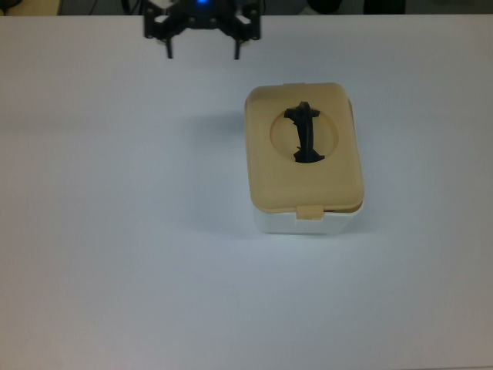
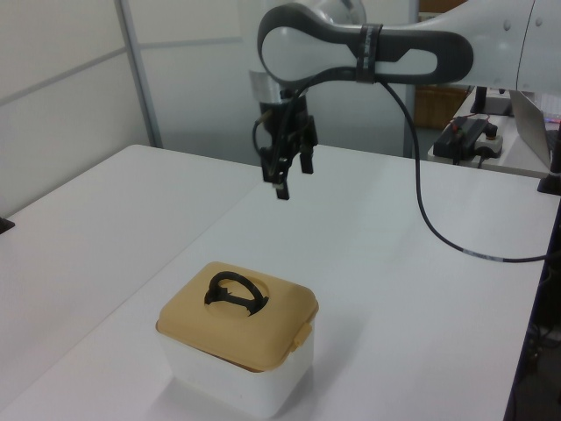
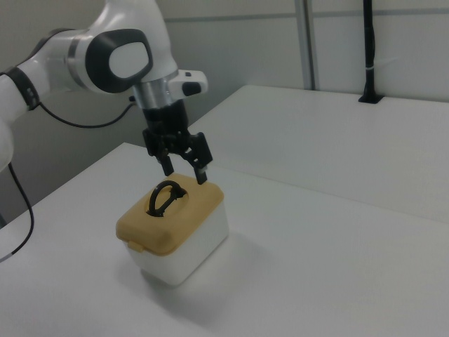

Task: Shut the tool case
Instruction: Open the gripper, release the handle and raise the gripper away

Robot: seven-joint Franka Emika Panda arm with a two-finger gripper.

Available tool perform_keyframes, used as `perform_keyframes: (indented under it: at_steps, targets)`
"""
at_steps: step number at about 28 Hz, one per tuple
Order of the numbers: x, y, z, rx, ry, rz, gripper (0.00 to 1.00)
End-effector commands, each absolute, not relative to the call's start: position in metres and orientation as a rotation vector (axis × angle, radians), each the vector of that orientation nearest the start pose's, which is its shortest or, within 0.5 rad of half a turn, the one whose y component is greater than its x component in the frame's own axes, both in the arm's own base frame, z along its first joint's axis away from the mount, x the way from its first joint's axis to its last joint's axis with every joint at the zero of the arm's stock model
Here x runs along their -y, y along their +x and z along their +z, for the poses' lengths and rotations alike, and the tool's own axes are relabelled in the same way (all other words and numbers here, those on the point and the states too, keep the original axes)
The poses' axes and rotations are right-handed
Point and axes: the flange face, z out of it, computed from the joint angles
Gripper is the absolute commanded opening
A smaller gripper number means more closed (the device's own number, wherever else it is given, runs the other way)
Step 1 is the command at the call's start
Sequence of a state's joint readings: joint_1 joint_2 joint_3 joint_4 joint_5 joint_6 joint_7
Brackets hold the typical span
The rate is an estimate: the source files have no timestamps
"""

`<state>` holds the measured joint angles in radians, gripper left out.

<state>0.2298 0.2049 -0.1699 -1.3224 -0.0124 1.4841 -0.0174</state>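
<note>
A: Where is the case?

B: The case [image 1: 304, 158] sits on the white counter [image 1: 115, 231], right of centre in the top view. It is a small white tub [image 2: 237, 377] with rounded corners, and its tan lid [image 1: 303, 150] lies flat on top, covering it. In the left view the case is in the lower middle of the frame; in the right view it is lower left of centre.

A: What is on the lid?

B: A round recess in the middle, with a black handle [image 1: 305, 132] standing up across it. A small tan tab [image 1: 310, 212] sticks out from the lid's edge nearest the bottom of the top view.

A: And your jaws?

B: My jaws [image 1: 202, 52] are spread wide and empty, gripping nothing. In the top view they are at the upper edge of the frame, up and to the left of the case, well apart from it. In the left view they [image 2: 285, 180] hang in the air in the upper middle, well above the counter, fingers pointing down. In the right view they [image 3: 184, 170] appear just above the lid's far edge.

A: Is anything touching the case?

B: Only the counter under it.
</note>
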Motion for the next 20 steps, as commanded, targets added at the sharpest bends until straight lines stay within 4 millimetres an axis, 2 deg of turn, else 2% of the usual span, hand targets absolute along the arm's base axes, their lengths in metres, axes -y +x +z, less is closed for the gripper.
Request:
perform_keyframes:
  at_steps: [1, 2, 5, 20]
  targets:
    - [-0.008, 0.597, 0.622, 0.144, -3.184, 0.085, 1.0]
    - [0.006, 0.597, 0.622, 0.14, -3.183, 0.084, 1.0]
    - [0.02, 0.596, 0.623, 0.127, -3.183, 0.085, 1.0]
    - [0.055, 0.589, 0.633, 0.058, -3.185, 0.064, 1.0]
